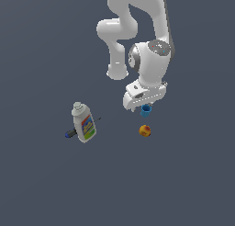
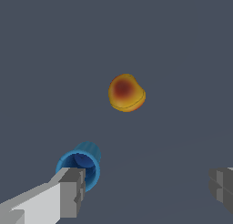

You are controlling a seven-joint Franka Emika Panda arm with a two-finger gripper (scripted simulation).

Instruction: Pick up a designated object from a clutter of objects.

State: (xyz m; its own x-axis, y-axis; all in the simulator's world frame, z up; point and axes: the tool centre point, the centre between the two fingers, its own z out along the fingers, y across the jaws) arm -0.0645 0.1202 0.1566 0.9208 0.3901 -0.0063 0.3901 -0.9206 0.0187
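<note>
The gripper (image 2: 145, 186) stood wide open — one finger (image 2: 68, 191) beside the blue cup's (image 2: 82, 166) rim, gripping nothing. The cup lay near the orange ball (image 2: 126, 92). One cup, one ball, one white bottle (image 1: 83, 123), one pen-like tool (image 1: 69, 134).

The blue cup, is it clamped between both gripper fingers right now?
No. In the wrist view the blue cup sits by one finger while the other finger stands far off, so the gripper is open.
</note>
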